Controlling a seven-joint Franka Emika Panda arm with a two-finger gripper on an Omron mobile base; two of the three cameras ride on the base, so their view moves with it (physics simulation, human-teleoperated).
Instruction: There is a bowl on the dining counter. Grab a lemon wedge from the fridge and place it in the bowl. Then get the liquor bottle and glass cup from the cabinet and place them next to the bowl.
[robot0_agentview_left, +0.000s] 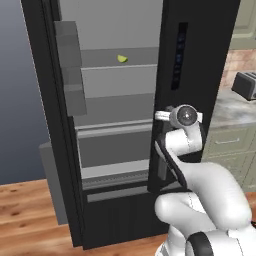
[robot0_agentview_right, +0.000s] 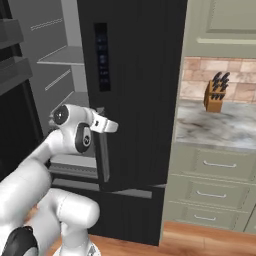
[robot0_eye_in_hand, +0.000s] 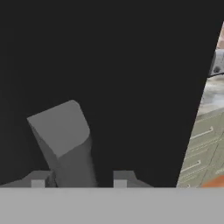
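Nearest the hand camera: a grey handle (robot0_eye_in_hand: 65, 140) of the fridge (robot0_eye_in_hand: 109, 65), its squared end standing up between my tool's (robot0_eye_in_hand: 78, 179) two grey fingertips (robot0_eye_in_hand: 38, 178). The tips sit either side of the handle's lower part, a clear gap on the right; whether they actually pinch it, I cannot tell.

From the left base camera, my arm folds up from the lower right and the hand disappears against the right fridge door (robot0_agentview_left: 195, 75), at the grey handle (robot0_agentview_left: 161, 167) on that door's left edge. The right base camera shows the same handle (robot0_agentview_right: 103, 150) just right of the wrist.

Fridge: tall, black. The left door (robot0_agentview_left: 50, 125) is swung open, with grey bins on its inner face. The interior is pale grey, with shelves stacked above drawers. The right door is partly open and carries a narrow dark panel (robot0_agentview_left: 178, 55).

Lemon wedge (robot0_agentview_left: 122, 59): tiny, yellow-green, on an upper shelf inside the fridge, far above and left of my hand. Well apart from the tool.

Right of the fridge: marble countertop (robot0_agentview_right: 220, 125) over sage drawers, with a knife block (robot0_agentview_right: 216, 95) on it. A toaster (robot0_agentview_left: 246, 84) shows in the left base camera. Wooden floor (robot0_agentview_left: 25, 210) below.
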